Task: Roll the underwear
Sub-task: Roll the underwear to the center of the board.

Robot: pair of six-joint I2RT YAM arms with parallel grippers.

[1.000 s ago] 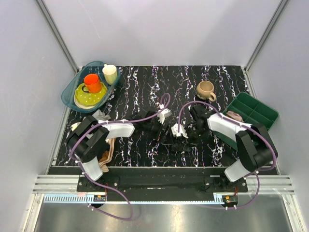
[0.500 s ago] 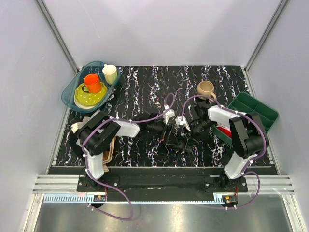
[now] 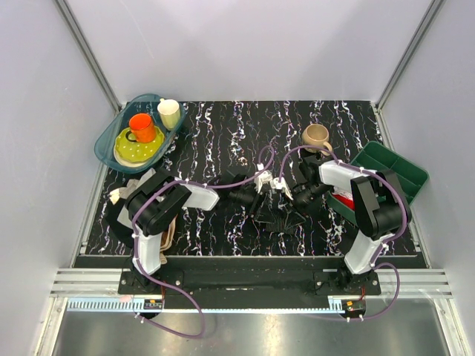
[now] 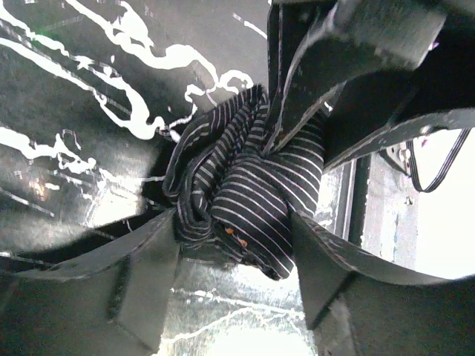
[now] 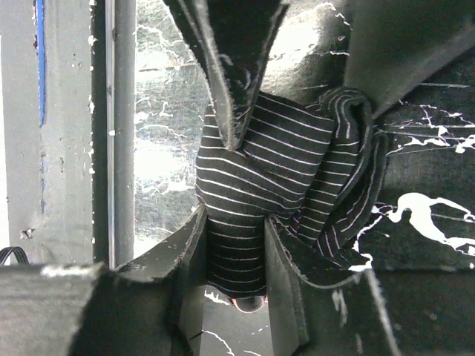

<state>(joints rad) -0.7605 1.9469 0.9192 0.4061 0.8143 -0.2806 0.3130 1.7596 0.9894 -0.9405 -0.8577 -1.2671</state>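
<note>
The underwear (image 3: 277,219), black with thin pale stripes, lies bunched on the marbled table (image 3: 223,141) between the two arms. My left gripper (image 3: 259,198) and right gripper (image 3: 286,198) meet over its far edge. In the left wrist view the bunched underwear (image 4: 237,185) sits between my left gripper's (image 4: 236,276) fingers (image 4: 141,282), which press on both its sides. In the right wrist view my right gripper (image 5: 236,256) is pinched on a fold of the underwear (image 5: 260,170), with the left fingers gripping the same bunch from above.
A teal bin (image 3: 106,141) at the back left holds a yellow plate, an orange cup (image 3: 142,126) and a cream cup (image 3: 169,113). A tan mug (image 3: 316,136) stands at the back right. A green tray (image 3: 392,167) sits at the right edge. Beige clothes (image 3: 168,228) lie by the left arm.
My left gripper has moved slightly to the right and my right gripper a little farther back, closing on the same bunch. The underwear has been pulled up and shifted slightly.
</note>
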